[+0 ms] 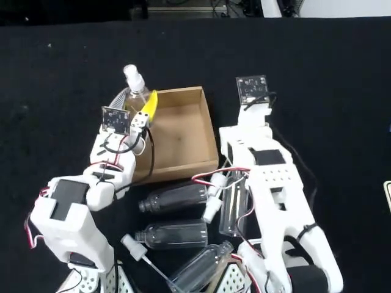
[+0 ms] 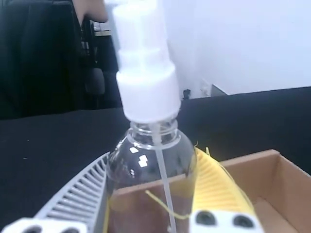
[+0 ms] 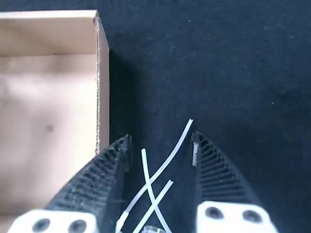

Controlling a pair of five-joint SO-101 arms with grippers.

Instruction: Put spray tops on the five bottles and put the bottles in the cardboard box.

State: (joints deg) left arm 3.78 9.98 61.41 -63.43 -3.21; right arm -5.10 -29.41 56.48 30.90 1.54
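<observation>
My left gripper (image 1: 137, 101) (image 2: 155, 156) is shut on a clear bottle (image 1: 137, 95) (image 2: 148, 170) that carries a white spray top (image 1: 132, 74) (image 2: 146, 73). It holds the bottle upright at the far left corner of the cardboard box (image 1: 183, 137) (image 2: 272, 179). My right gripper (image 3: 160, 138) stands open just right of the box wall (image 3: 102, 82), with thin white dip tubes (image 3: 155, 179) lying between its fingers. Several bare bottles (image 1: 174, 198) lie in front of the box. Loose spray tops (image 1: 215, 183) rest beside them.
One bottle (image 1: 232, 207) lies lengthwise against the right arm (image 1: 275, 195). Another spray top with its tube (image 1: 132, 244) lies near the front edge between the arm bases. Bare black table (image 1: 330, 91) stretches behind and right of the box.
</observation>
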